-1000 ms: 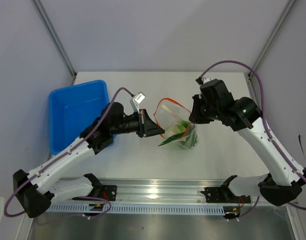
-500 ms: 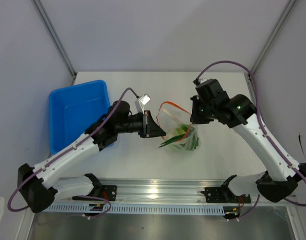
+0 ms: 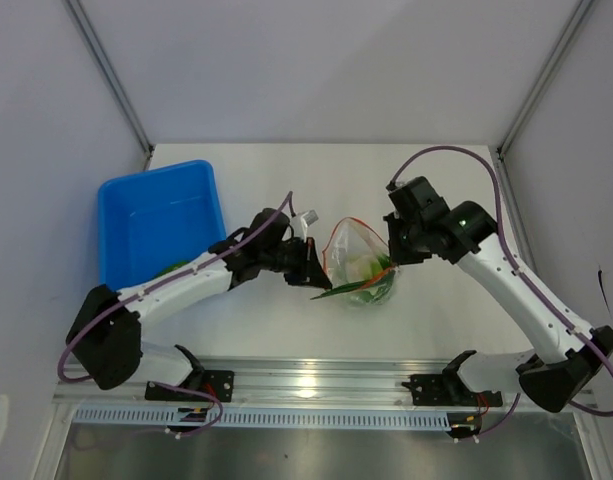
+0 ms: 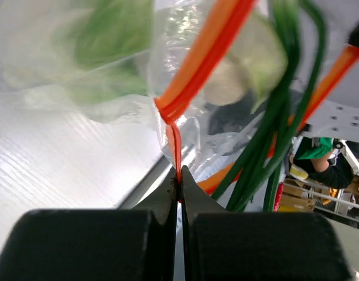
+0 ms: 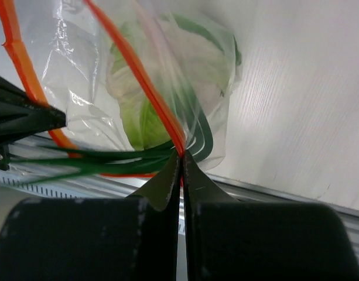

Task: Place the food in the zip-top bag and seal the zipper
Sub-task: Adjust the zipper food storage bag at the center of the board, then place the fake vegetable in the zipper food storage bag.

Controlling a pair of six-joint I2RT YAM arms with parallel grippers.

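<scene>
the zip-top bag (image 3: 358,262) is clear, crinkly, glossy plastic, its zipper (image 4: 194,64) a smooth orange strip. the blue bin (image 3: 156,225) is shiny plastic, the table (image 3: 436,310) matt white, the rail (image 3: 316,385) brushed metal.

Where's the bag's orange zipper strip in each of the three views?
Top external: the zipper loops around the zip-top bag mouth at centre, between the left gripper and right gripper.
Left wrist: it runs diagonally from top right down into the pinched tips at bottom centre.
Right wrist: it slants from top left down into the pinched tips.
Shared landmark: the thin green stalks crossing the mouth.
</scene>
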